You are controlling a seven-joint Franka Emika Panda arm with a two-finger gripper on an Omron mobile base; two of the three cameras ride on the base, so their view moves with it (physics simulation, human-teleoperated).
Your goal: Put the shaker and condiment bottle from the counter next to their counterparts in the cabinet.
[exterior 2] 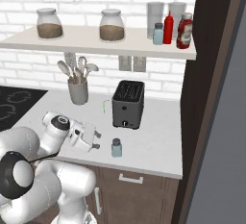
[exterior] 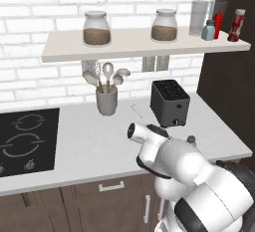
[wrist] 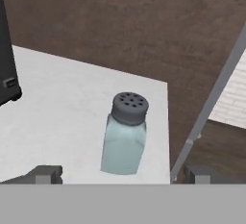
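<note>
The white arm's two-finger gripper (exterior 2: 97, 140) hangs low over the pale grey-white worktop (exterior 2: 153, 141), jaws spread wide and holding nothing. Just ahead of the jaws, apart from them, stands the small pale blue-grey shaker with a darker grey perforated top (wrist: 124, 134), upright near the worktop's front edge (in the hand view it sits between the two dark fingertips (wrist: 45, 174), a little farther out). In the right base view the same shaker (exterior 2: 116, 147) is just beyond the jaws toward the dark brown side panel (exterior 2: 202, 122).

Behind the jaws and shaker, toward the brick wall, sits a black two-slot toaster (exterior 2: 128, 104); farther off on the arm's side is a grey utensil holder with pale spoons (exterior 2: 78, 89).

High above the jaws runs the pale beige open shelf board (exterior 2: 96, 43). At its end by the panel stand a second pale blue-grey shaker (exterior 2: 158, 34), a bright red squeeze bottle with a pointed nozzle (exterior 2: 168, 28), and the small dark red bottle with a whitish cap and pale label band (exterior 2: 184, 31), close together. Two brown-filled glass jars (exterior 2: 112, 25) stand farther along.
</note>
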